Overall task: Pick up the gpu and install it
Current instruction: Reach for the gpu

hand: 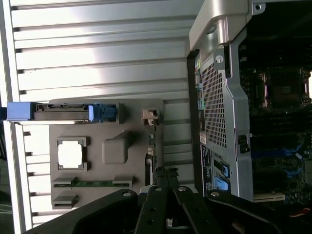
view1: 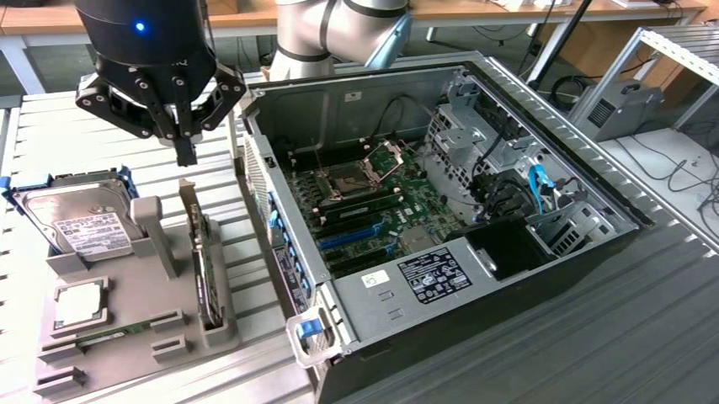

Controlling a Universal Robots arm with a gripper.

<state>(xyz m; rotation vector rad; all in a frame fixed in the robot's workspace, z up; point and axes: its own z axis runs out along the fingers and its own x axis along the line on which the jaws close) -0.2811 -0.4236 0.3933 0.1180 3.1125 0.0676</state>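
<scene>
Tool (view1: 185,156) closed (holding nothing), above upright gpu (view1: 204,261)

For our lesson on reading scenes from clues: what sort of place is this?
Probably a robotics lab or test workshop: a robot gripper hangs over a grey parts holder with a hard drive, beside an open computer case on a slatted metal bench, with desks behind.

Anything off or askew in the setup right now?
Nothing stands out. The gpu stands on edge in its holder slot, the shut pincer just above it; the case lies open beside.
</scene>
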